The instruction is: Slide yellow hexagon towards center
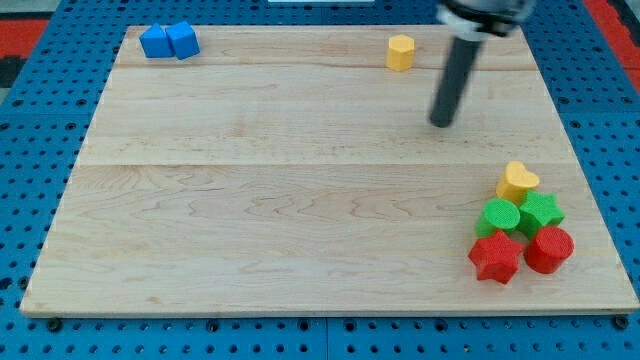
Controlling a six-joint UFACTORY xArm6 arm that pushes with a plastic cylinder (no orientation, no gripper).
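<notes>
Tip [441,123] just right of and below yellow hexagon [400,52], apart, no pincer, nothing held

Pale wooden board [300,200] on a blue perforated surface [40,60], red strip [612,25] at the view's top right.

i see my tip [441,122] toward the board's [250,200] far right, just right of and nearer than the yellow hexagon [400,52], which sits apart from it by the far edge. two blue blocks [168,41] touch in the far left corner. near the right corner huddle a yellow heart [517,181], green cylinder [498,216], green star [541,212], red star [496,258] and red cylinder [549,249].
</notes>
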